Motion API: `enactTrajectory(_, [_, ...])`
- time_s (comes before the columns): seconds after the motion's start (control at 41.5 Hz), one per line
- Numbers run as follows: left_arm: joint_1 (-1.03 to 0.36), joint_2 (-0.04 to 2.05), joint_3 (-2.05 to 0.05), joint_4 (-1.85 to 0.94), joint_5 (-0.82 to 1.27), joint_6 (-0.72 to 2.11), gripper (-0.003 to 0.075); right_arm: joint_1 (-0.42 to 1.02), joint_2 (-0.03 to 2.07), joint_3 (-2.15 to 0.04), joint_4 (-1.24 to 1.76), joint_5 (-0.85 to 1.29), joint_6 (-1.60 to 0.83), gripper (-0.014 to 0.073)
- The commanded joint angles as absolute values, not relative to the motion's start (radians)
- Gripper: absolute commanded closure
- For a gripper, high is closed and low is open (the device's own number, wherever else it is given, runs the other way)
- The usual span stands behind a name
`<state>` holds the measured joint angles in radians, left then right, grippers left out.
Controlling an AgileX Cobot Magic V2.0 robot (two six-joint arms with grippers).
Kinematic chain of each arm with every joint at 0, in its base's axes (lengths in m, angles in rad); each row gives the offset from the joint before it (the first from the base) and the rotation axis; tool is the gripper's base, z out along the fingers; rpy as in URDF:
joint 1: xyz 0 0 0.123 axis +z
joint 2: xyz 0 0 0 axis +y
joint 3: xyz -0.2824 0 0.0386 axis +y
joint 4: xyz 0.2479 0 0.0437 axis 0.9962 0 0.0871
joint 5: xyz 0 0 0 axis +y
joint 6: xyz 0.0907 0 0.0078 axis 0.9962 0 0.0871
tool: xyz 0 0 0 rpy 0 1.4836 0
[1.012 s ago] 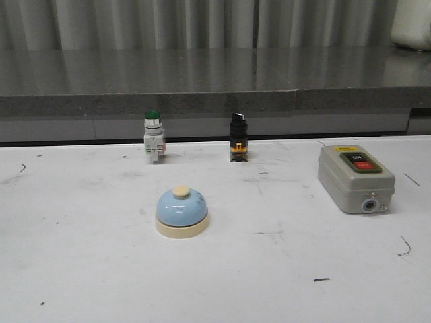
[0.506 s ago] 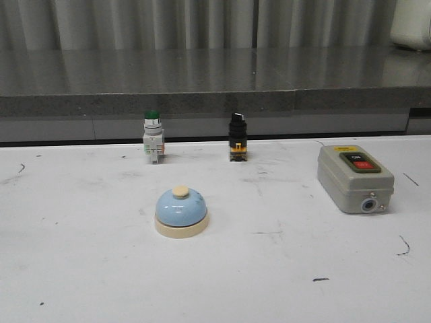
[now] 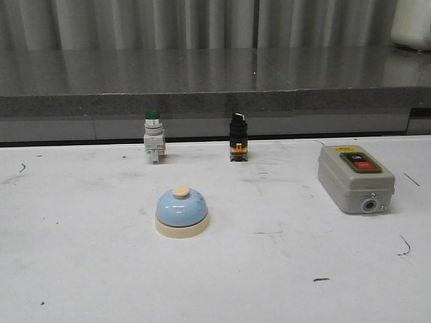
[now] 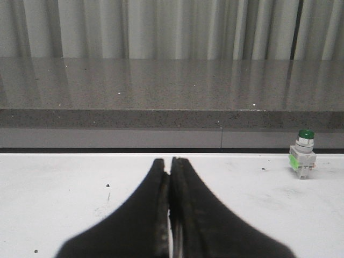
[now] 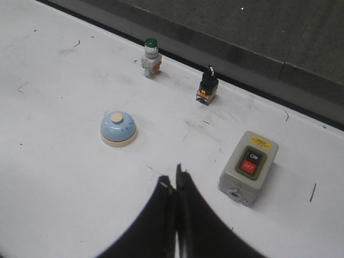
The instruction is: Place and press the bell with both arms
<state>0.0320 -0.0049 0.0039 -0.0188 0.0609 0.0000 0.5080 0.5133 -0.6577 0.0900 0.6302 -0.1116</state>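
Observation:
The light-blue bell [image 3: 182, 212] with a cream base and cream button stands upright on the white table, left of centre. It also shows in the right wrist view [image 5: 118, 128]. Neither arm appears in the front view. My left gripper [image 4: 170, 161] is shut and empty, well above the table, and the bell is out of its view. My right gripper [image 5: 173, 178] is shut and empty, held above the table, apart from the bell.
A green-capped push button [image 3: 153, 136] and a black selector switch [image 3: 238, 136] stand near the table's far edge. A grey switch box [image 3: 355, 178] with ON and OFF buttons lies on the right. A dark stone ledge [image 3: 215, 74] runs behind the table.

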Motion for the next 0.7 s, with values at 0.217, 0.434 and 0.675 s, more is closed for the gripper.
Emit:
enactTrajectory(0.217, [0.026, -0.021, 0.028, -0.025, -0.018, -0.009, 0.0740, 0.501, 0.515, -0.683, 0.087, 0.550, -0.112, 0.0661])
enactTrajectory(0.434, [0.026, -0.021, 0.028, -0.025, -0.018, -0.009, 0.0740, 0.501, 0.515, -0.683, 0.087, 0.550, -0.112, 0.0661])
enactTrajectory(0.675, [0.026, -0.021, 0.028, -0.025, -0.018, -0.009, 0.0740, 0.445, 0.435, -0.595, 0.009, 0.456, -0.119, 0.0661])
